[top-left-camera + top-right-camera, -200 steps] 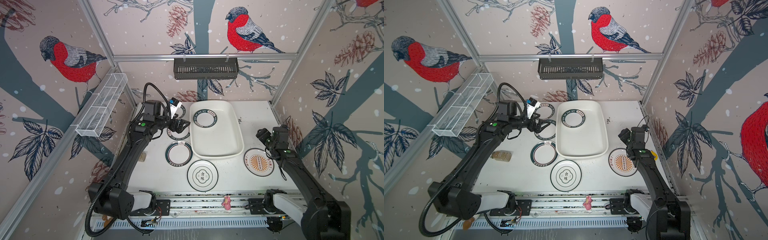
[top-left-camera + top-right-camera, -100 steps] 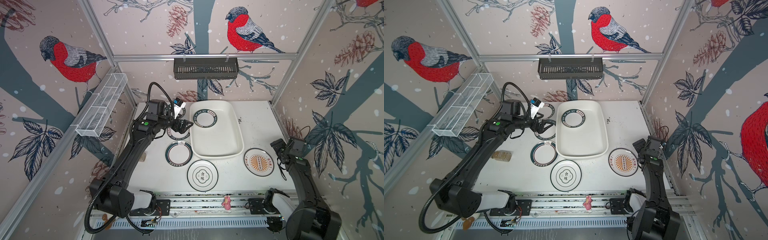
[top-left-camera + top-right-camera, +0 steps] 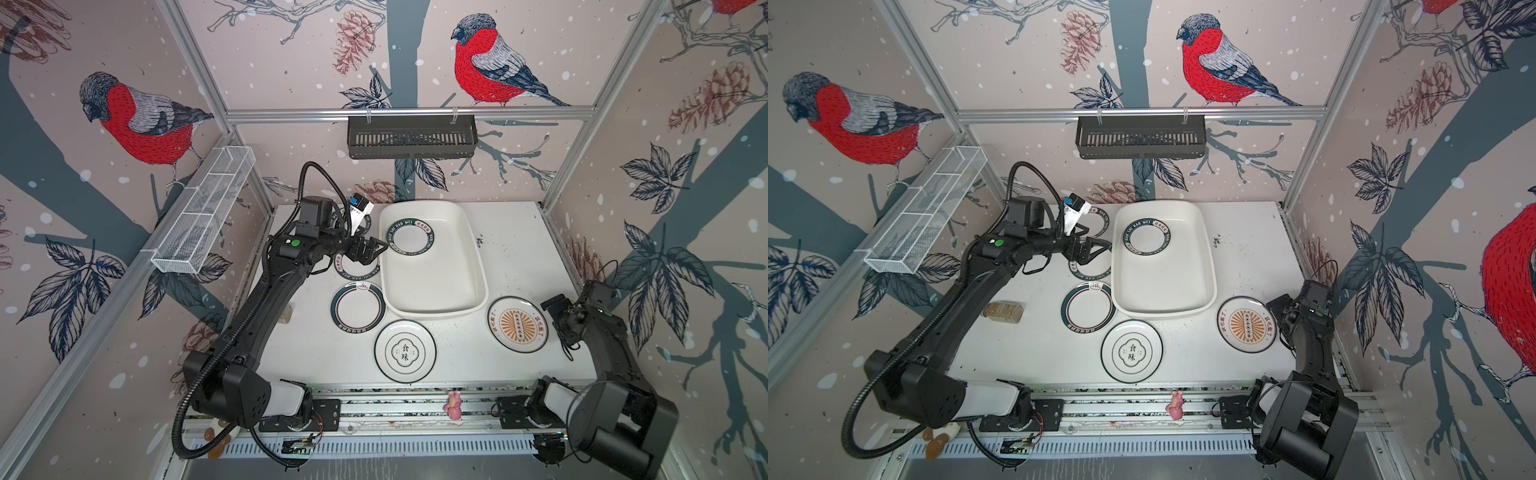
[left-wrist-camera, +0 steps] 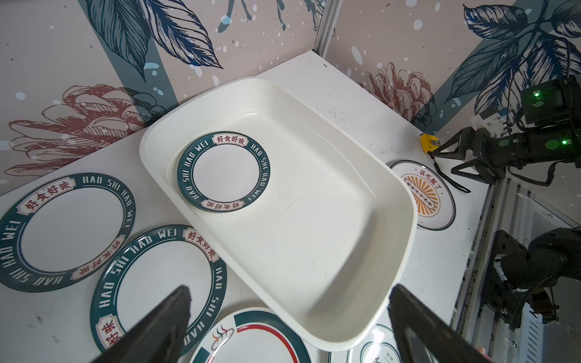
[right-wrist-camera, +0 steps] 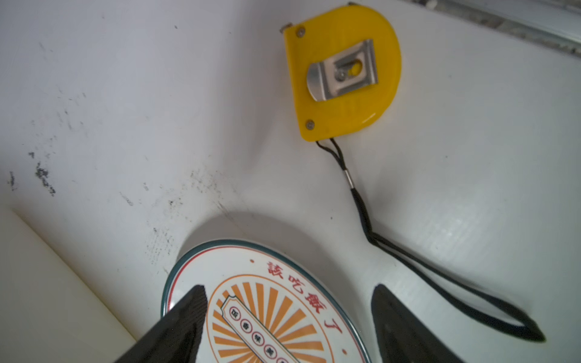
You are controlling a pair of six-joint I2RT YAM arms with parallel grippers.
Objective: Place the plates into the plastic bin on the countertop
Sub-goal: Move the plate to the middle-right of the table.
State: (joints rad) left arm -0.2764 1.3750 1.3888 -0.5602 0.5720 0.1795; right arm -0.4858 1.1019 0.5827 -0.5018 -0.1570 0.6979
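Only one green-rimmed plate lies in the plastic bin; the rest are out on the countertop, so most pick-ups are ahead and the risks sit there. The right gripper has its jaws spread and holds nothing: one finger is above the sunburst plate, the other past its rim above bare top, i.e. the rim is between the jaws. The black strap of a yellow tape measure runs just ahead of that outer finger. If the jaws come down a bit off, the strap can be pinched w/ the plate and the tape dragged along, poss. into the bin. Also this plate is shallow and lies flat, so a finger may ride over the rim instead of under it, and the plate is then pushed toward the bin wall or slips out halfway. The left gripper, also spread wide and empty, hangs w/ one finger over a second green-rimmed plate and the other about over the bin rim, the bin's near corner between them. Lowering here could strike that rim and shift the bin. It could also disturb a third green-rimmed plate beyond the first finger, touching or overlapping the second; I cannot tell which. A plate held tilted could land on the edge of the one already inside.
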